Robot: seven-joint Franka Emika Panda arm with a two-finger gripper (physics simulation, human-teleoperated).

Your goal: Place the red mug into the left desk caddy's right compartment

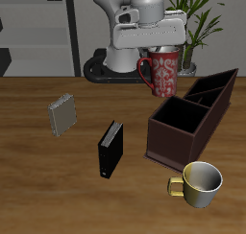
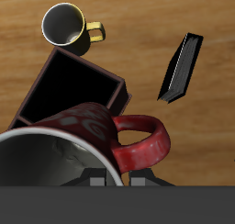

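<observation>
Grey box (image 1: 62, 114) and black book (image 1: 110, 148) lying well clear, no obstacle. Red mug (image 1: 159, 73) held aloft in the clenched gripper (image 1: 157, 49), upright, just behind the left desk caddy (image 1: 183, 132) — high enough, apparently, to clear its tall walls. Cream-and-gold mug (image 1: 199, 183) resting nearer the front edge.

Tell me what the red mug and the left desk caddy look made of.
Red mug: likely glazed ceramic, given its thick rim, mottled pale pattern and light grey inside. Left desk caddy: dark brown, matte, flat thin walls; wood or leather-like board, unclear which.
</observation>
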